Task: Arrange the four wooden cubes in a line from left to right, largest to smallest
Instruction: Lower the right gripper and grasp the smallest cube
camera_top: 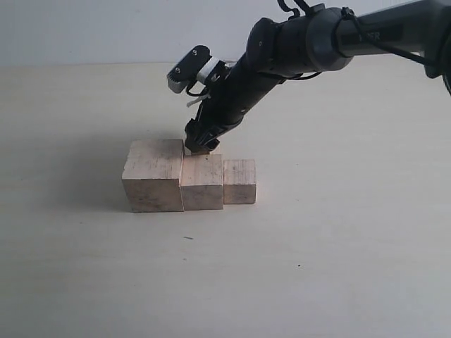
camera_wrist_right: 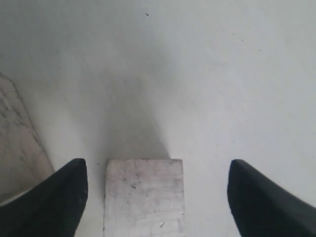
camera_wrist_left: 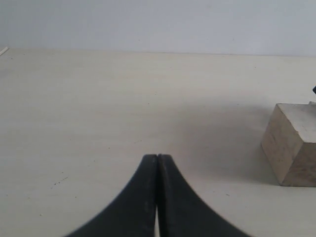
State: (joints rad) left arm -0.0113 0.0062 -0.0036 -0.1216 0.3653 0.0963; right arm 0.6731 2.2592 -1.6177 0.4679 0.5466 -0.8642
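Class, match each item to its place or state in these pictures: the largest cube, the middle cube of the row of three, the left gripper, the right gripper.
Items:
1. largest cube
2. middle cube
3. left gripper
4. right gripper

Places or states:
A. shut
B. left end of the row
C. open around a fourth cube
D. between two other cubes

Pairs: 1-B, 2-D, 3-A, 4-C

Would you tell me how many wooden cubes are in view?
4. Three touch in a row: large cube left, medium cube in the middle, small cube right. The fourth cube sits behind them between the right arm's open fingers, mostly hidden in the exterior view.
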